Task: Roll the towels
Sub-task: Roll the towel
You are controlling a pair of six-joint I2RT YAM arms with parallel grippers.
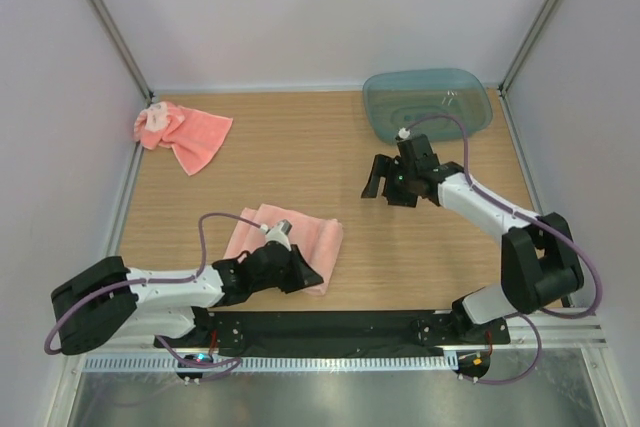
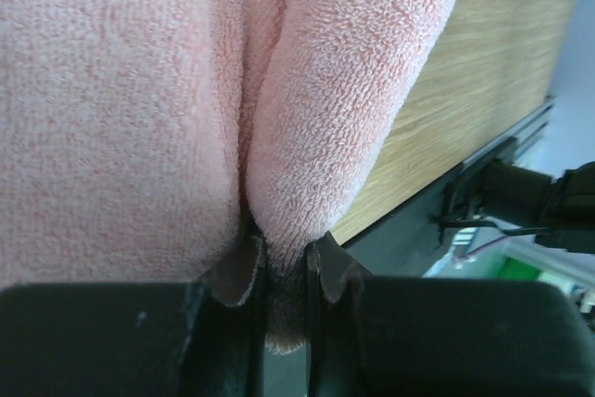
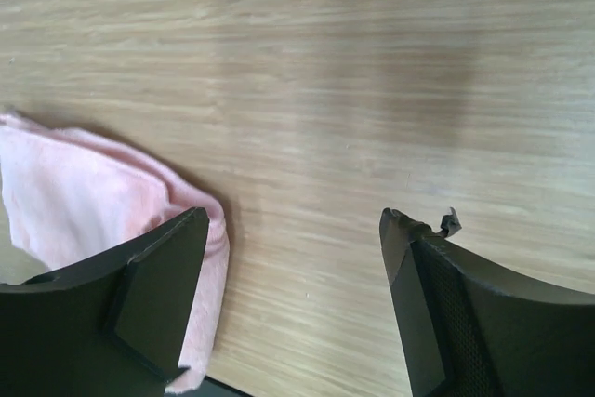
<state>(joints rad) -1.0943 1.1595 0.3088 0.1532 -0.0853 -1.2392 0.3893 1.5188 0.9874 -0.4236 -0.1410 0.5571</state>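
Pink towel (image 2: 316, 137) nipped by low left pincer (image 2: 282, 258); right pincer (image 3: 293, 220) spread

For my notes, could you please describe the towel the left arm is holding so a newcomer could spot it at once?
On the wooden table, look near the front edge, by the left gripper. The towel lies flat and folded, its edge pinched; the other towel sits crumpled in the far-left corner.
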